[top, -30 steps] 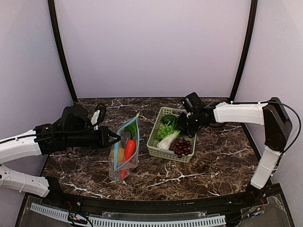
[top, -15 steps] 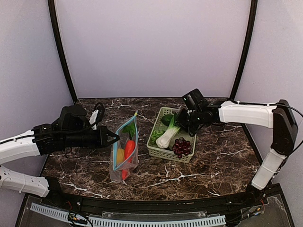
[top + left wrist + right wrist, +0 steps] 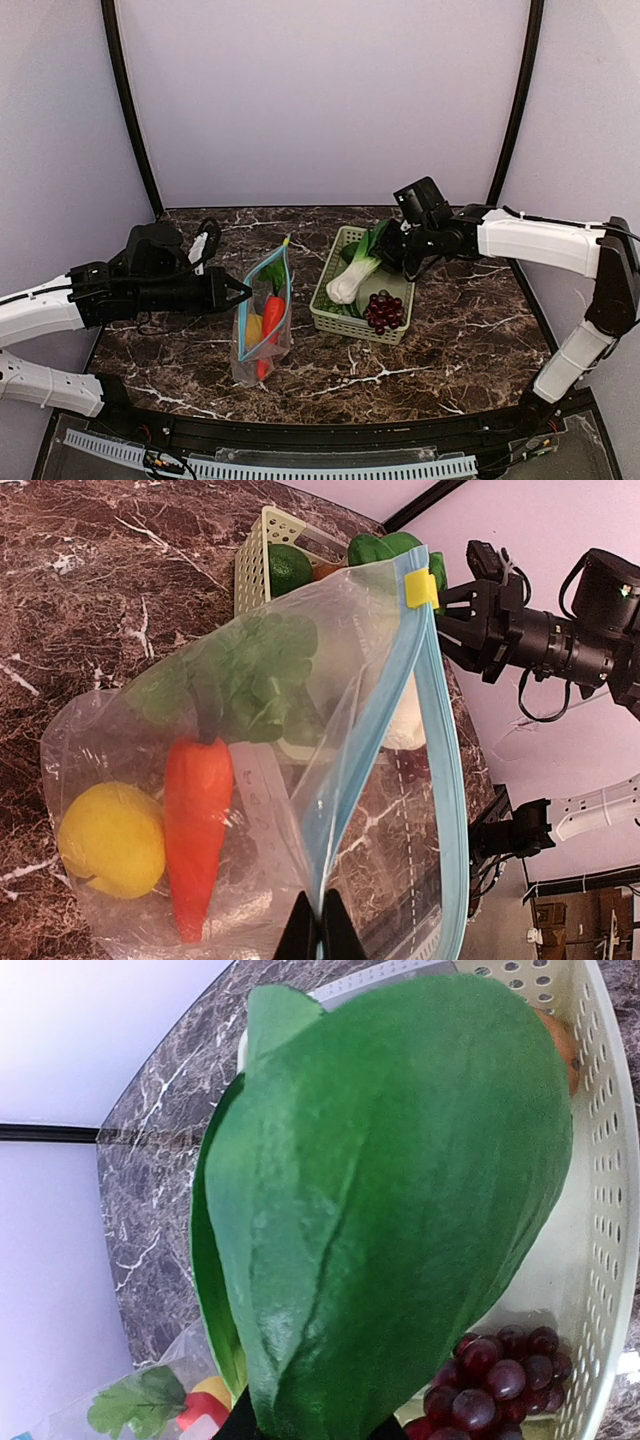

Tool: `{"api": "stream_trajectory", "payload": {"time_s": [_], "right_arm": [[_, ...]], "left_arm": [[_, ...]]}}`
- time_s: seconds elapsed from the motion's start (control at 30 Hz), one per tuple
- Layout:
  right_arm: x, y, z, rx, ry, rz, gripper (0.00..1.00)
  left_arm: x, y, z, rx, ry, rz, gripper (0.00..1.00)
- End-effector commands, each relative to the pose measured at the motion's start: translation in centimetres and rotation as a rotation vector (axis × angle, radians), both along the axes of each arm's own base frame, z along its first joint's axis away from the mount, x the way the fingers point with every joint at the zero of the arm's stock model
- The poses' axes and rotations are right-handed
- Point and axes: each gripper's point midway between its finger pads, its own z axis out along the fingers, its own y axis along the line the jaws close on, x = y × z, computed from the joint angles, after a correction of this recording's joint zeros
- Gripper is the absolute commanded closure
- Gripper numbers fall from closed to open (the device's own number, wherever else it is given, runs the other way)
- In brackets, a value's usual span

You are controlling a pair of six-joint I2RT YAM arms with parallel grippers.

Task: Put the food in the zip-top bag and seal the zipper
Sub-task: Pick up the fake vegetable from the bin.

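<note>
Our left claw (image 3: 247, 291) pinches the bag (image 3: 258, 345) by its blue edge (image 3: 370, 730), standing on the tabletop (image 3: 450, 340); our right claw (image 3: 385, 252) grips the leafy white bulb (image 3: 343, 287) above the basket (image 3: 350, 326).

Soft, even light falls from above; in the overhead view the marble table (image 3: 450, 350) carries only faint shadows beside the basket (image 3: 345, 323) and the zip-top bag (image 3: 243, 365). In the left wrist view the bag's clear film shows pale glare streaks. In the right wrist view the toy bok choy (image 3: 380, 1210) looms close, slightly soft, and the grapes (image 3: 500, 1370) bear small highlights.
</note>
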Motion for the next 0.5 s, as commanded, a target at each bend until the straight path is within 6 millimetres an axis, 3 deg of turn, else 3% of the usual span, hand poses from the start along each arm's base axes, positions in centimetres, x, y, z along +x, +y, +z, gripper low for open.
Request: {"api": "stream_trajectory", "payload": {"time_s": [0.0, 0.47], "right_arm": [[-0.9, 2.1, 4.0, 0.149, -0.037, 0.060, 0.79], [-5.6, 4.7, 5.5, 0.479, 0.106, 0.188, 0.78]], "left_arm": [[0.1, 0.4, 0.5, 0.013, -0.014, 0.005, 0.99], [0.1, 0.4, 1.0, 0.016, -0.024, 0.001, 0.99]]}}
